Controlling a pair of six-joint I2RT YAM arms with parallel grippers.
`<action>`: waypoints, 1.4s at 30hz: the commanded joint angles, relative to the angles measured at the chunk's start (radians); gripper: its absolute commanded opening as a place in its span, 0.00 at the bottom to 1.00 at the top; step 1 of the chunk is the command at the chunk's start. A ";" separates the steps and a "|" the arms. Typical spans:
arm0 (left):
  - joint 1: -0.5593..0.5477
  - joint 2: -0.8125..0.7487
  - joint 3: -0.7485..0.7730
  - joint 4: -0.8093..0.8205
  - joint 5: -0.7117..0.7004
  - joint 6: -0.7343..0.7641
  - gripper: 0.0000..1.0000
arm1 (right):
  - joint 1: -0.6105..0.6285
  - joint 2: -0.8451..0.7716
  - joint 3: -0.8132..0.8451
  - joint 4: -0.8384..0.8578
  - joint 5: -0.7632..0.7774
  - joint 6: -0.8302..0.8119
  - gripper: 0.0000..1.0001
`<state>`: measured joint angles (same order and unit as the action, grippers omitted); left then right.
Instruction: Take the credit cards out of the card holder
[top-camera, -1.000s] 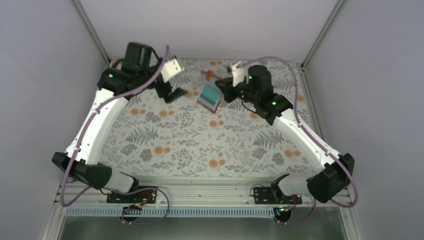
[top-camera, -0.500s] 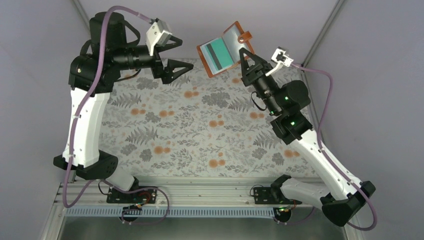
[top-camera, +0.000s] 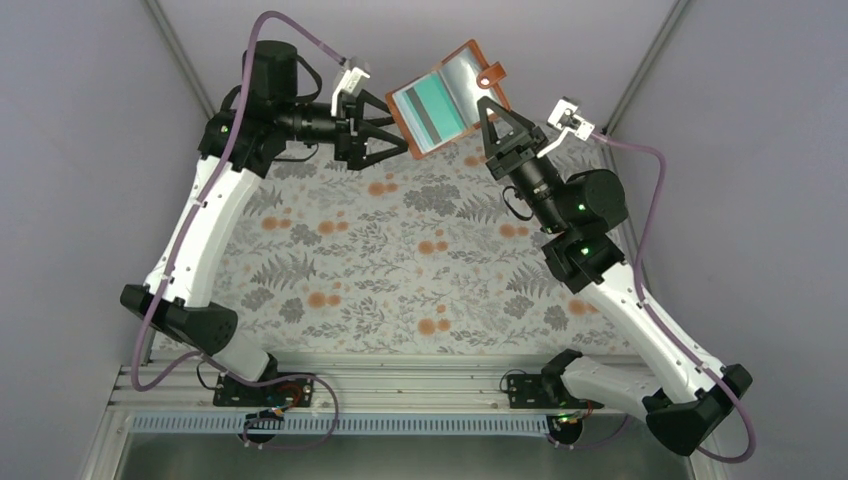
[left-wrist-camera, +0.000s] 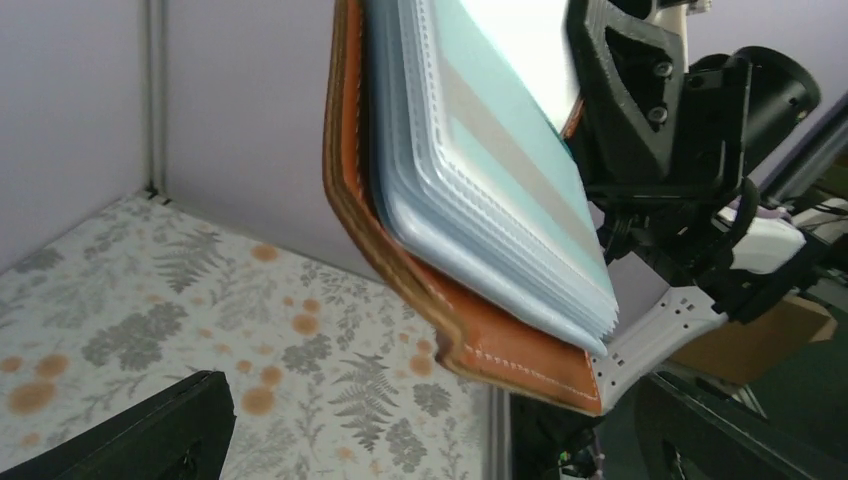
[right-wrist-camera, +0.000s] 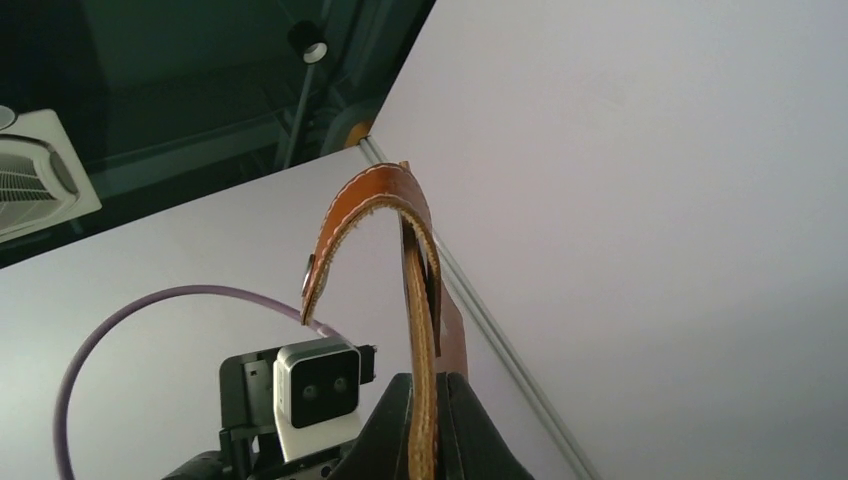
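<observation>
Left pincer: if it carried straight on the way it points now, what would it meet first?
The card holder, held aloft by the right pincer; the open left pincer points at its near edge, though depth is unclear.

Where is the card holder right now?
In the top view the card holder hangs open in the air over the far middle of the table, clamped by the right gripper; the open left gripper is just to its left.
</observation>
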<state>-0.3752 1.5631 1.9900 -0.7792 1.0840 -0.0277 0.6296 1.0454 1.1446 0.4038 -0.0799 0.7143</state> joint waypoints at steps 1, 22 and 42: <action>-0.026 -0.026 -0.001 0.114 0.122 -0.009 1.00 | 0.013 -0.011 0.007 0.058 -0.045 0.010 0.04; -0.078 -0.094 -0.062 -0.098 -0.370 0.167 0.02 | -0.007 0.153 0.298 -0.758 -0.187 -0.520 0.96; -0.108 -0.086 -0.201 -0.213 -0.676 0.289 0.02 | 0.001 0.370 0.374 -0.787 -0.264 -0.650 0.99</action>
<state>-0.4755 1.4841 1.8072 -0.9924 0.4133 0.2485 0.6228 1.3682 1.4765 -0.4332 -0.2924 0.0257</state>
